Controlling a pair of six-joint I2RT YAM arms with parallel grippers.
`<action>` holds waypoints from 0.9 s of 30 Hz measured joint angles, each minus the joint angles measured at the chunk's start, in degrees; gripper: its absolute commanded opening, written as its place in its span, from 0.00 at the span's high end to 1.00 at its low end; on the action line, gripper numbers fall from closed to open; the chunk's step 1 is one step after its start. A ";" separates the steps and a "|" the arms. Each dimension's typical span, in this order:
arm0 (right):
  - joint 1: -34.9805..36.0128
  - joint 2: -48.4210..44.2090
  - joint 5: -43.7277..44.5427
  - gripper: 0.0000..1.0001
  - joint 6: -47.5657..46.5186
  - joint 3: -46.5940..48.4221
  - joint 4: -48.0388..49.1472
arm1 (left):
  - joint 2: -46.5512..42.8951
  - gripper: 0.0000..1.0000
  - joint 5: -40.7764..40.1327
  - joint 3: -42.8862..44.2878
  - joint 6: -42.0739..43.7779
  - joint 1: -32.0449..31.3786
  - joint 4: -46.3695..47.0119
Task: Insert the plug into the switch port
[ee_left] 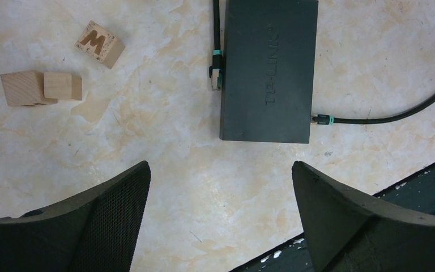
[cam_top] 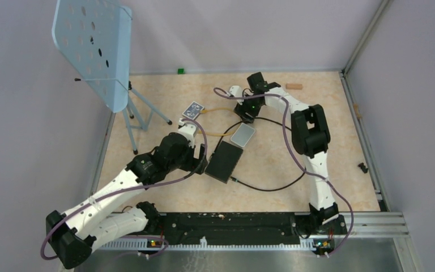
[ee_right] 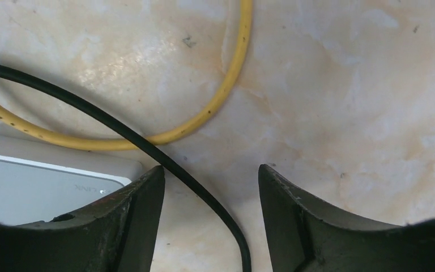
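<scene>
Beside the left edge of the black switch (ee_left: 269,68), the loose plug (ee_left: 214,76) lies flat, unseated; switch port not discernible. Left gripper (ee_left: 220,170) spread wide, empty, hovering near side. Right gripper (ee_right: 209,170) parted, black cable (ee_right: 119,133) passing unpinched between its fingers. Plug probably light, rigid, brittle latch, springy lead: pinch boot sides.

Light falls soft and even from overhead on my table (cam_top: 272,187), bright, with only faint, blurred shadows. In the top view the walls take a cool lilac cast. My left wrist view is sharp on the black box (ee_left: 269,68), its raised lettering legible; my left fingers (ee_left: 107,221) loom dark. In the right wrist view, pale glare lies right of the yellow cable (ee_right: 226,96); my right fingers (ee_right: 130,226) are dim, slightly soft.
</scene>
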 measured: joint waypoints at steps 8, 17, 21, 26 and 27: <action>-0.02 2.62 -3.98 0.94 -0.46 3.85 -3.56 | 0.33 0.01 -0.52 0.00 0.00 0.00 -0.17; -0.20 -1.81 2.97 1.00 0.76 -3.28 2.16 | 0.70 0.01 -0.61 0.00 0.00 0.00 -0.22; -0.66 -7.72 9.11 1.00 2.54 -11.50 7.23 | 0.48 0.01 -0.94 0.00 -0.02 0.02 -0.26; -0.68 -20.24 17.53 1.00 7.02 -21.46 16.09 | -2.91 0.01 -1.73 0.00 0.00 0.22 -0.09; -0.31 -23.96 20.02 1.00 7.85 -23.76 19.12 | -4.13 0.01 -1.99 0.00 0.00 0.22 0.13</action>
